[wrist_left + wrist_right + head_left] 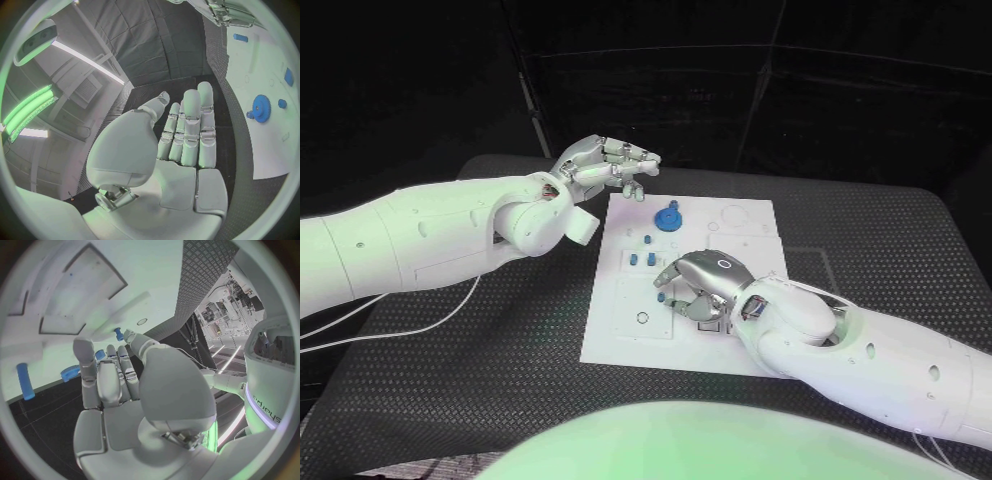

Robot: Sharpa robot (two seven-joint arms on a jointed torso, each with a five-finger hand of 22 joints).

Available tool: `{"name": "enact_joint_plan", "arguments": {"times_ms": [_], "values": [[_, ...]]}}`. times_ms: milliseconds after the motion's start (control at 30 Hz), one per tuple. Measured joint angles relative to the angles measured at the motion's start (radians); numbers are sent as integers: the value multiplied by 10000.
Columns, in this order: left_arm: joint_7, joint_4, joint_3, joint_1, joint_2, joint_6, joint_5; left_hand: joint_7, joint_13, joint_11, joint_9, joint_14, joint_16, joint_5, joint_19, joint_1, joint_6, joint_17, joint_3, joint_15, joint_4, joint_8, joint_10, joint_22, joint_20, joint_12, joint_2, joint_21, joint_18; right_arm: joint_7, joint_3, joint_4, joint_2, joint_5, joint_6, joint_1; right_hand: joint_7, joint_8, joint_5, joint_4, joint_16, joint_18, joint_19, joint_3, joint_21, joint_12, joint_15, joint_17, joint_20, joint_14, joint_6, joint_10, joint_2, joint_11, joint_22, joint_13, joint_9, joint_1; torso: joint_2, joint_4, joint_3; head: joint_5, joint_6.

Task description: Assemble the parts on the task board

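White and flat, the task board (625,330) lies in the middle of the black table (459,380), probably so that both arms can reach it from either side. Small blue parts sit on it: a blue gear (669,217) with a knob near the far edge, and several short blue pegs (642,259) just nearer the robot. The right hand (700,287) rests low over the board's middle, fingers curled down toward the surface beside the pegs; its wrist view shows fingers (103,375) lying close together over the board with a blue peg (118,333) near their tips, but I cannot tell whether anything is actually pinched. My guess is that it is working a peg into or out of a hole. The left hand (606,165) hangs above the table just beyond the board's far left corner, holding nothing, fingers straight and side by side in its wrist view, likely parked clear so the right hand works unobstructed.
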Motion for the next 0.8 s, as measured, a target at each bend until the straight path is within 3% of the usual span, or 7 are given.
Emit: {"name": "enact_joint_plan", "arguments": {"times_ms": [200, 300, 467, 633, 800], "values": [[-17, -27, 0, 0, 12, 12, 0, 36, -9, -37, -12, 0, 0, 0, 36, 0, -37, -10, -29, 0, -29, 0, -37, -12, 36, 0, 0, -41, 0, 174, 57, 376, -317, 362, -817, -17, 10, 0, 89, 70, -56, 1, -37, -237, -61, 164, -1, -120, -38, 0, -96, 0, -21, 0, -78, 9, 4, -86, -16, -12, 1, -72, 0], [-23, -31, -5, -1, 20, 21, 0, 36, -9, -38, -12, 0, 0, 0, 37, 0, -37, -10, -29, 0, -29, 0, -37, -12, 36, 0, 0, -41, 0, 249, 317, 600, -519, 549, -1039, -28, 10, 0, 103, 93, -57, 1, -37, -291, -61, 272, -1, -137, -38, 0, -96, 1, 13, 0, -78, 21, 23, -119, -18, -12, 1, -137, 0], [-32, -38, -15, -7, 13, 35, 0, 36, -8, -38, -11, 0, 0, 0, 37, 0, -37, -10, -29, 0, -29, 0, -37, -12, 36, 0, 0, -41, 0, 238, 890, 789, -1181, 827, -1083, 45, 46, 0, 150, 120, -57, 1, -37, -424, -61, 401, -1, -157, -38, 0, -60, 1, 13, 0, -69, 21, 32, -119, -35, -12, -15, -215, 0], [-38, -39, -15, -7, 2, 45, -1, 36, -8, -2, -11, 0, 0, 0, 37, 0, -37, -9, -29, 0, -29, 0, -73, -24, 36, 0, 0, -41, -1, 26, 1097, 737, -1709, 943, -714, 220, -9, 0, 150, 140, -57, 1, -37, -781, -119, 480, -1, -170, -38, 0, -114, -37, -52, -38, -114, 20, 31, -184, -52, -22, -34, -232, 0], [-41, -44, -15, -7, 5, 56, -1, 36, -8, -2, -10, 0, 0, 0, 37, 0, -37, -9, -29, 0, -29, 0, -73, -24, 36, 0, 0, -41, 0, -210, 1156, 584, -1929, 930, -215, 314, -137, 0, 150, 203, -57, 0, -37, -1147, -158, 590, -1, -151, -38, 0, -242, -91, -52, -89, -195, 19, 31, -184, -52, -28, -36, -274, 0]]}}
